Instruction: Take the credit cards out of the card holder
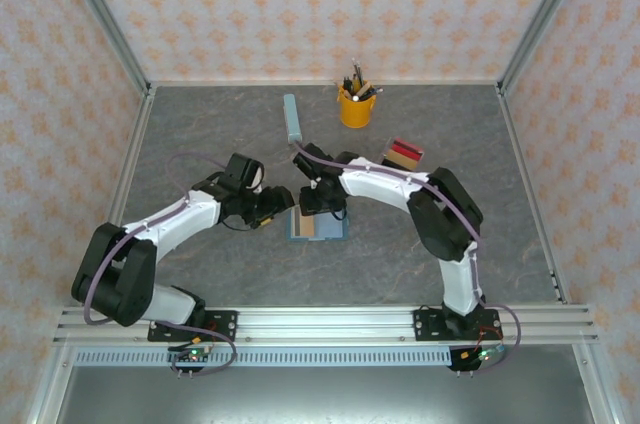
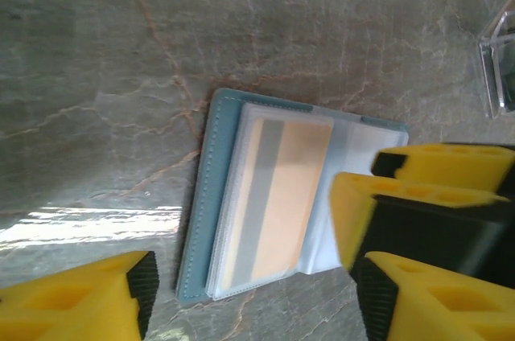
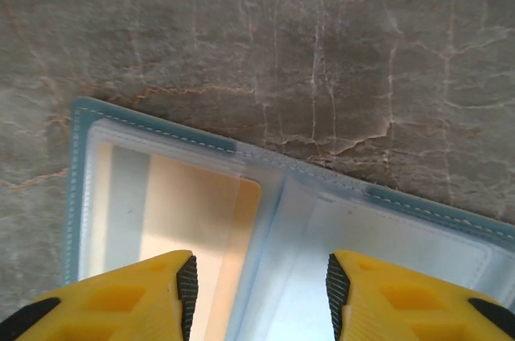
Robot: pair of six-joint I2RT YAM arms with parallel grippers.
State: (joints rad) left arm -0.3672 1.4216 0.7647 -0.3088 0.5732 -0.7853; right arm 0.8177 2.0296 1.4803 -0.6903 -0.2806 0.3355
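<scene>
**Card holder** [image 2: 201,196]: lies open and flat on the grey marbled table [image 1: 200,144], about mid-table, between the two grippers. The teal cover is underneath and the clear sleeve pages are on top. One tan card [image 2: 282,196] with a grey stripe sits inside the sleeve on the leaf next to the stitched teal edge. The other sleeve leaf [image 3: 402,236] looks empty.

**Right gripper** [image 3: 259,289]: fingers apart, nothing pinched. It straddles the fold, one finger over the card's leaf and one over the empty leaf. It seems to bear down on the pages, but contact is not certain.

**Left gripper** [image 2: 253,293]: fingers spread and empty, held above the table at the holder's left edge, facing the card.

**Further out:** a small stack of cards [image 1: 404,153] in red, tan and dark lies well apart at right rear, near the yellow pen cup [image 1: 356,107]. A pale blue-grey bar [image 1: 292,117] lies behind the holder.

**Judgement:** the step in hand is drawing out the tan card.
- The right gripper should pin the cover and the empty leaf, not the card itself, or the card gets clamped in its sleeve.
- I cannot tell which side of the sleeve is open, so find that first.
- The left gripper should nip only the bare card edge, clear of the film.
- Pull flat along the sleeve's plane, slowly.

**Risks:**
- If the film is caught with the card, the holder drags or the leaf folds.
- The card is thin and glossy, so a shallow pinch may slip.
</scene>
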